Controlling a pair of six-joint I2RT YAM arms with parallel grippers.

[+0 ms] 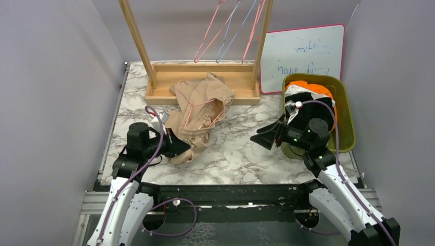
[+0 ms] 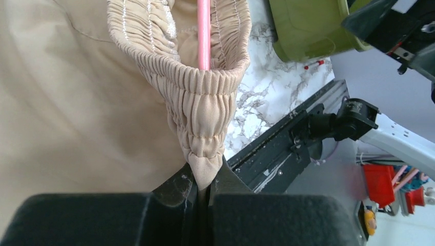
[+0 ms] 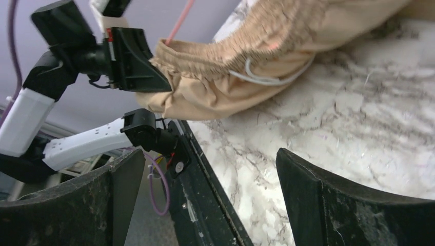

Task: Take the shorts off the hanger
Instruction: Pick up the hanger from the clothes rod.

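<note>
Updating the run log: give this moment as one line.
left gripper: shut on tan shorts | pink hanger: inside waistband | right gripper: open, empty

The hanging hangers [image 1: 209, 31] ran off the overhead view's far edge. The whiteboard's [image 1: 302, 56] writing was too faint to read. The tan shorts [image 2: 77, 102] buried part of a pink hanger [image 2: 203, 31].

Tan-beige shorts [image 1: 200, 118]: plain, gathered waistband in the same tone. Hanger [image 2: 204, 31] through them — pink. Surface [image 1: 241, 148]: white marble pattern, grey veining. Bin [image 1: 346, 118]: olive green, holding orange shorts [image 1: 314, 88], cream-white shorts [image 1: 297, 92] and black shorts [image 1: 320, 110]. Rack [image 1: 205, 77] — pale wood. Whiteboard [image 1: 302, 56]: white, pink-red border, blue writing. Left claw [image 2: 202, 192] and right claw [image 1: 259, 138]: black.
</note>
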